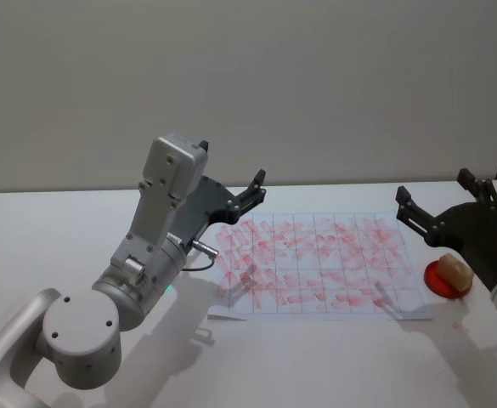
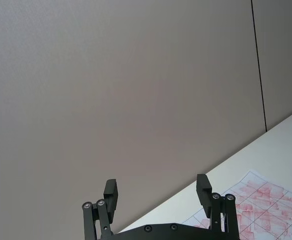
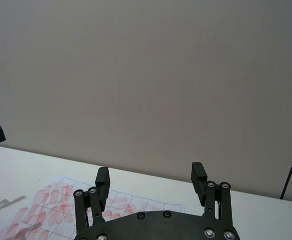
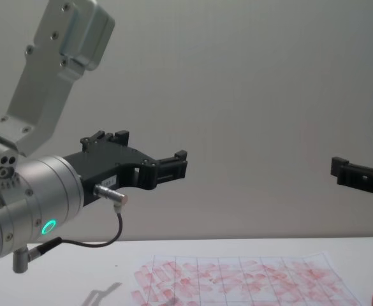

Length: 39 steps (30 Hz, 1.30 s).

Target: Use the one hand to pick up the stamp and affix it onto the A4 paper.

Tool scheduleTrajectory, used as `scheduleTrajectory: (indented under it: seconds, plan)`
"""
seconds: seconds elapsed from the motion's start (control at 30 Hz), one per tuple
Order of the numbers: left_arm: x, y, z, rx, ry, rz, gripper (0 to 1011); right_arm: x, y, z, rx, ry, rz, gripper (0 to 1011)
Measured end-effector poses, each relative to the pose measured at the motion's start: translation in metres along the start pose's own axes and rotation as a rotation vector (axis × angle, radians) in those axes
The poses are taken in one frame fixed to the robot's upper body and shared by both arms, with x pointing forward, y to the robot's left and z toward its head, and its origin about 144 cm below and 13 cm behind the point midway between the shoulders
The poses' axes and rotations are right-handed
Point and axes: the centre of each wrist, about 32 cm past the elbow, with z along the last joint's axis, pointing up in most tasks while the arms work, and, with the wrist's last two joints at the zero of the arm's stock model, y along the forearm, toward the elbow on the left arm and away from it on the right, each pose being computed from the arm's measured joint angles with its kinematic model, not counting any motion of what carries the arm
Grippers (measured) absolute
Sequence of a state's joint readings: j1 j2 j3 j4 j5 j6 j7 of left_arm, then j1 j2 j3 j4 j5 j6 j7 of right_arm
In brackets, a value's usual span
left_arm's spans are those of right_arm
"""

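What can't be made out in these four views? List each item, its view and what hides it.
- Stamp underside: head view, it sits on the red disc.
- Red disc: chest view, cut off by the right edge.
- A4 paper, far left corner: head view, behind the left gripper.
- Arm behind the right gripper: head view, cut off by the right edge.
- Print wording: every view, too small.

The small tan wooden stamp sits on a red disc, near and below the right hand. The A4 paper, crowded with red prints, lies flat to that hand's left.
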State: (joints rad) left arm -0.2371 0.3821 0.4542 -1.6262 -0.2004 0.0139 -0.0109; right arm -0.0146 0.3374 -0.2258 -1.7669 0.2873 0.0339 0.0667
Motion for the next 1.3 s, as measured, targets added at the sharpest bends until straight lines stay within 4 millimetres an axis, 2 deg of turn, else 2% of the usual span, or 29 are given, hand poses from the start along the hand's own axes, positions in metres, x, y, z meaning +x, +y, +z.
scheduleTrajectory:
  seconds: [1.3]
  plan:
    - [0.0000,0.0000,0.0000,0.000,0.000,0.000,1001,0.0000,0.0000,0.0000,0.000,0.000,0.000,1001]
